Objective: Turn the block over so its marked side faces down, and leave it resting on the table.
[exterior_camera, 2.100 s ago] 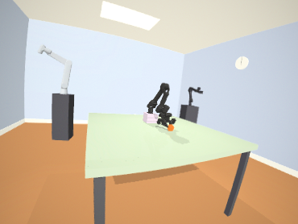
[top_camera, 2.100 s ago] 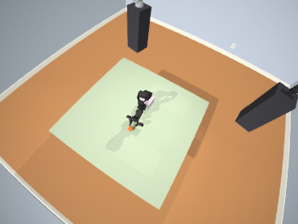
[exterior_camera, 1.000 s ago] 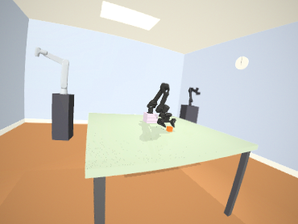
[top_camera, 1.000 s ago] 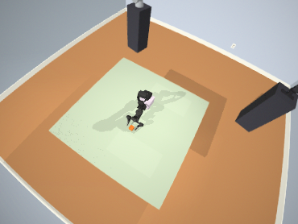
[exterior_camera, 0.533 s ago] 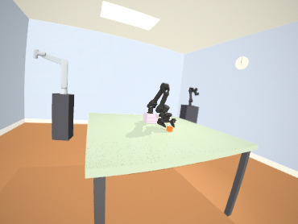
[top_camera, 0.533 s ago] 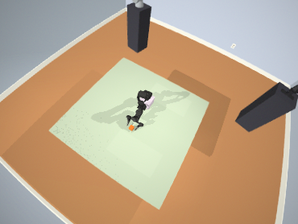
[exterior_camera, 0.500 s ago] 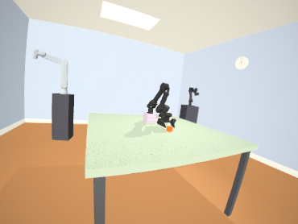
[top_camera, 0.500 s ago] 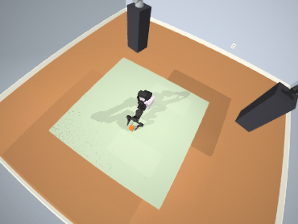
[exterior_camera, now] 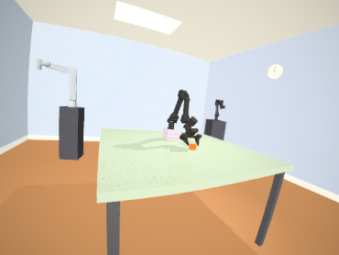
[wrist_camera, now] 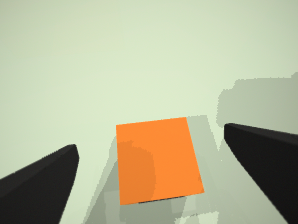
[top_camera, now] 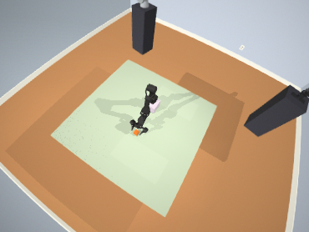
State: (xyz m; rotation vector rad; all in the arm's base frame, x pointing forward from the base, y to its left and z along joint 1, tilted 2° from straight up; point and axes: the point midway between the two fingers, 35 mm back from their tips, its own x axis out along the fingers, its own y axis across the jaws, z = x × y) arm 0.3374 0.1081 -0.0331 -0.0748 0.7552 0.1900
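An orange block (top_camera: 136, 133) (exterior_camera: 192, 147) (wrist_camera: 157, 162) rests on the pale green table (top_camera: 175, 167) (exterior_camera: 160, 179). In the wrist view its plain orange top faces the camera, and a thin dark strip shows at its lower edge, on the side nearest the arm. The face on the table is hidden. My gripper (top_camera: 139, 128) (exterior_camera: 192, 141) (wrist_camera: 152, 140) is open above the block, with one black finger on each side of it. In the wrist view there is a gap between the block and each finger.
A pale pink block-like object (top_camera: 154, 105) (exterior_camera: 171, 134) stands on the table under the arm's base. Dark pedestals (top_camera: 143, 33) (exterior_camera: 71, 133) carrying other arms stand off the table. The arm's shadow lies across the table.
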